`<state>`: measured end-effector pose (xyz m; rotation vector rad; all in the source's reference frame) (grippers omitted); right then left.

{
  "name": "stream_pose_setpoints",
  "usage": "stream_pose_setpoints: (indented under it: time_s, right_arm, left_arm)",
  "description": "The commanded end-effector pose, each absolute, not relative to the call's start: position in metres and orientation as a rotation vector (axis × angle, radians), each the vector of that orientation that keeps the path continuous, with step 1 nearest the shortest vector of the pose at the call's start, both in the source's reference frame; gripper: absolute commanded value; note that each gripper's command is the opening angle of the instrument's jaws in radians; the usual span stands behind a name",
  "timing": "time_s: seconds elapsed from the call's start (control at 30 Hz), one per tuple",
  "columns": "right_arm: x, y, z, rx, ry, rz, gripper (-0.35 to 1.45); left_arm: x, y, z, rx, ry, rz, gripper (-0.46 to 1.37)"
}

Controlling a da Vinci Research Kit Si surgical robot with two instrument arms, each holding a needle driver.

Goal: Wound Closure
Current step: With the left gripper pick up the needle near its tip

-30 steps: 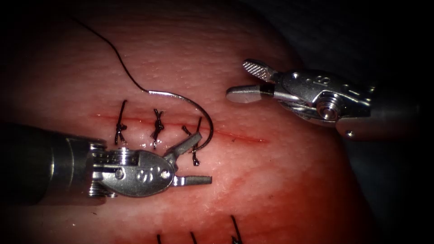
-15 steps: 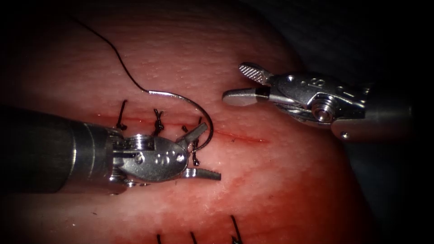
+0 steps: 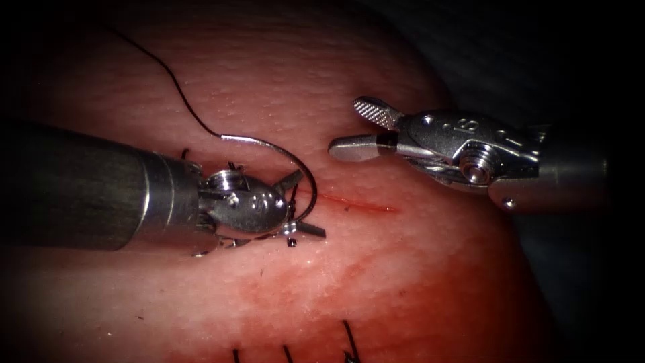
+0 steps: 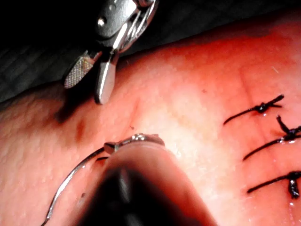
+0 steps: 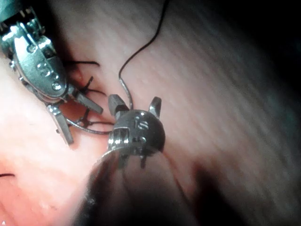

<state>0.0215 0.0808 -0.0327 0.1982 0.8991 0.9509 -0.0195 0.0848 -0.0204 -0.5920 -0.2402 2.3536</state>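
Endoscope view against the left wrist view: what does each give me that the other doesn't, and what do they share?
Endoscope view: the left claw open, astride the needle near its tip end, gripping nothing; the thread trailing from the needle's tail; the unclosed stretch of the cut. Left wrist view: three knotted stitches, only the top one seen whole. Shared: the right claw, open and empty, and the needle lying on the tissue; whether its tip is in, I cannot tell.

The tissue (image 3: 403, 282) carries everything here: a curved needle (image 3: 295, 168) lies on it, arching across the cut (image 3: 356, 202), its thread (image 3: 168, 74) trailing away over the surface. Dark knotted stitches (image 4: 263, 107) cross the cut further left, and red fluid (image 3: 316, 282) stains the surface below it
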Motion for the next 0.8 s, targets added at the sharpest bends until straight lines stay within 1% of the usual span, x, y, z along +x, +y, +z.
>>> stream_pose_setpoints:
  time_s: [0.03,0.2,0.3,0.4,0.5,0.63,0.7,0.8]
  right_arm:
    - [0.0214,0.0808,-0.0328,0.198,0.899,0.951,0.92]
    - [0.0215,0.0807,-0.0328,0.198,0.896,0.950,0.91]
    - [0.0215,0.0807,-0.0328,0.198,0.896,0.950,0.91]
    - [0.0215,0.0807,-0.0328,0.200,0.893,0.949,0.90]
    - [0.0215,0.0807,-0.0329,0.200,0.893,0.949,0.90]
    - [0.0215,0.0806,-0.0330,0.199,0.892,0.950,0.89]
    - [0.0215,0.0805,-0.0330,0.197,0.891,0.951,0.89]
    - [0.0215,0.0803,-0.0330,0.190,0.884,0.954,0.86]
  left_arm:
    - [-0.0197,0.0847,-0.0202,-0.583,-0.260,2.362,0.58]
    - [-0.0203,0.0840,-0.0189,-0.544,-0.293,2.367,0.53]
    - [-0.0205,0.0836,-0.0182,-0.529,-0.304,2.371,0.48]
    - [-0.0204,0.0838,-0.0177,-0.526,-0.304,2.361,0.38]
    - [-0.0201,0.0840,-0.0175,-0.526,-0.306,2.357,0.23]
    - [-0.0197,0.0843,-0.0175,-0.529,-0.311,2.359,-0.35]
    - [-0.0196,0.0843,-0.0176,-0.531,-0.310,2.358,-0.35]
    - [-0.0195,0.0843,-0.0179,-0.554,-0.246,2.351,-0.35]
